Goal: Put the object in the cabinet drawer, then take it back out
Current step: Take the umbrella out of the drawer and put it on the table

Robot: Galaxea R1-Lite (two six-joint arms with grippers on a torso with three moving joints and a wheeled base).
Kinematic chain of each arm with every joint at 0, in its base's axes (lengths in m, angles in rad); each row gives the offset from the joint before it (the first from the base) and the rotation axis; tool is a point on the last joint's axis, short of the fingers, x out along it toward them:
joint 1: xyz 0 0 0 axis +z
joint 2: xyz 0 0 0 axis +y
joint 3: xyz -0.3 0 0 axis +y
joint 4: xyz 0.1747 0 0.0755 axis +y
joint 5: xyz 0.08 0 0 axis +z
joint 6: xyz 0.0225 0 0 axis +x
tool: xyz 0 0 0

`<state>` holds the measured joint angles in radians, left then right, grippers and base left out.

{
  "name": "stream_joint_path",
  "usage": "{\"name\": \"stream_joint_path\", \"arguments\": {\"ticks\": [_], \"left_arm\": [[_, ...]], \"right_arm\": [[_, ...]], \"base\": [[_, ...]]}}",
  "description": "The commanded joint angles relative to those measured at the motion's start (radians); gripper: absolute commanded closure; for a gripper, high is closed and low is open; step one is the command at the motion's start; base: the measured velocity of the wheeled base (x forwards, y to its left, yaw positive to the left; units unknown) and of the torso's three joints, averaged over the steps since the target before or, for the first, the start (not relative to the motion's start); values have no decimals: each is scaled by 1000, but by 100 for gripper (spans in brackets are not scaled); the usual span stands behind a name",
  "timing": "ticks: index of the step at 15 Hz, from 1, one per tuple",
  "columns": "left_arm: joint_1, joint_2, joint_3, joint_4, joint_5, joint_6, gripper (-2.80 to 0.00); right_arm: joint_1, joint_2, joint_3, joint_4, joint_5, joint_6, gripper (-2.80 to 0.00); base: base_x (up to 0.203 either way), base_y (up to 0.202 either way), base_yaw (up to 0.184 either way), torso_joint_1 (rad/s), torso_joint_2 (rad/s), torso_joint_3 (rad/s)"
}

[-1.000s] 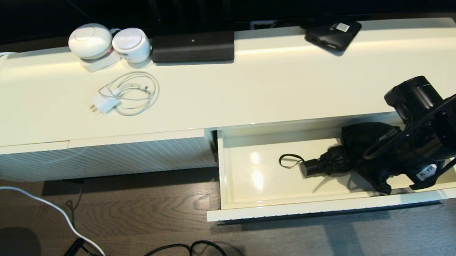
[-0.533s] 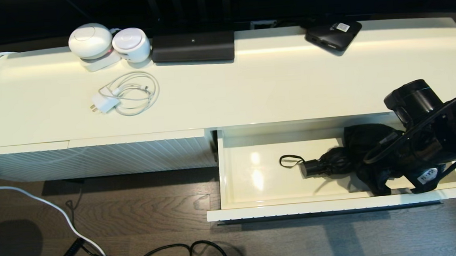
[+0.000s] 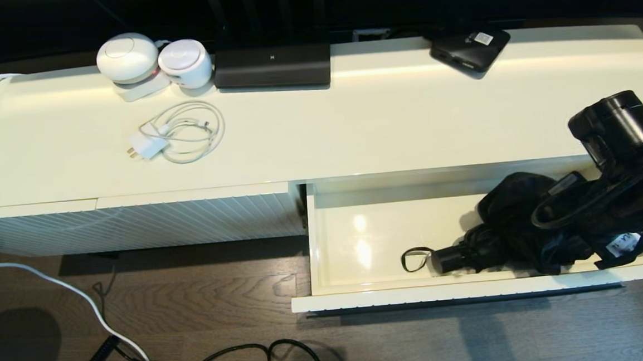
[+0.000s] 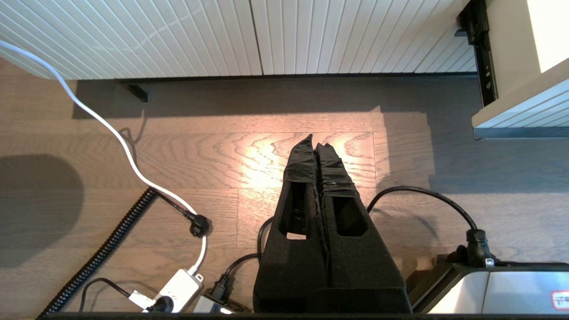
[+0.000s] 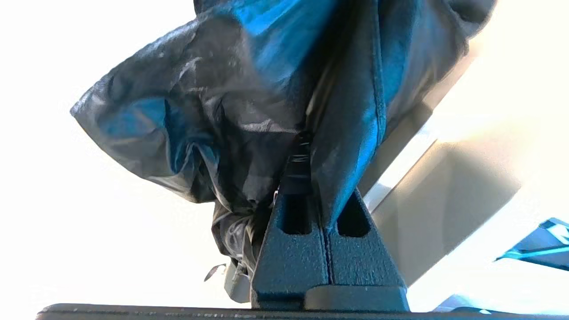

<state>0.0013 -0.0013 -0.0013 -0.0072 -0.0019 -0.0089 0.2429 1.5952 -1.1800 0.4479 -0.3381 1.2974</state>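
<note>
The cabinet drawer stands pulled open at the cabinet's right, its glossy cream floor showing. Inside it, toward the front right, is the black folding umbrella, with its short handle and wrist loop pointing left. My right gripper is shut on the umbrella's bunched fabric. In the head view the right arm covers the umbrella's right end. My left gripper is shut on nothing, well above the wooden floor in front of the cabinet.
On the cabinet top lie a white charger with coiled cable, two white round devices, a long black bar and a flat black box. A ribbed panel closes the left side. Cables cross the floor.
The right arm has risen a little. The umbrella has moved with it, toward the drawer's front edge and a little to the right. The left arm shows no change.
</note>
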Motion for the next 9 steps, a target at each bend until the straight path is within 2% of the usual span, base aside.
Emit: {"name": "stream_joint_path", "arguments": {"ticks": [1,6,9], "left_arm": [[0,-1,1,0,0,0,0],[0,-2,1,0,0,0,0],[0,-2,1,0,0,0,0]], "right_arm": [[14,-56,-1,2,-2,6,0],[24,-111,-14,25,-4,3,0],[31,-183,-83,94,-5,-26,0]], "base": [[0,0,0,0,0,0],[0,0,0,0,0,0],[0,0,0,0,0,0]]}}
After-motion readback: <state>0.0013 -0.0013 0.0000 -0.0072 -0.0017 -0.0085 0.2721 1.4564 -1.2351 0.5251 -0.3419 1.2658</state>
